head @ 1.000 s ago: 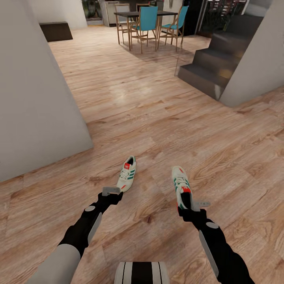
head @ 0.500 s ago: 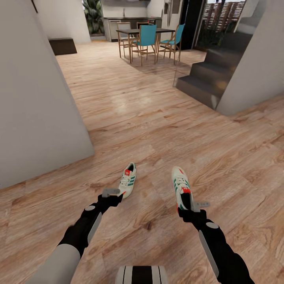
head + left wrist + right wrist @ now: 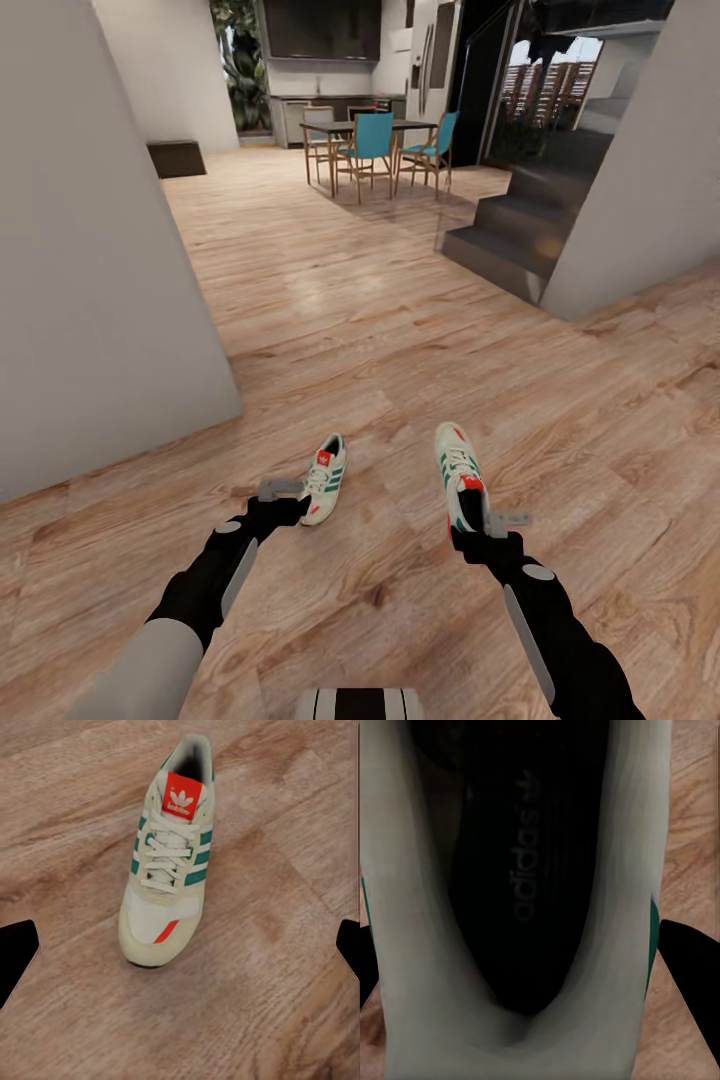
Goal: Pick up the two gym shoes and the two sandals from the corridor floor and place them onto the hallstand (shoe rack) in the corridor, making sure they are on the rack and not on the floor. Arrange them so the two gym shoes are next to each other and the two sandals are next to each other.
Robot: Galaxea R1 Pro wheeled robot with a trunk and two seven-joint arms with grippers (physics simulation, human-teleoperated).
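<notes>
Light brown plank floor (image 3: 380,310) with clear grain fills the middle and bottom of the head view. Two cream sneakers are in view — the left sneaker (image 3: 325,480) lower centre, the right sneaker (image 3: 457,470) just right of centre, well apart.

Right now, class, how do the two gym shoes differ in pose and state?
The left gym shoe lies free on the floor, toe toward the robot; the right gym shoe points its toe away, its heel between the right gripper jaws. Both are cream with green stripes.
</notes>
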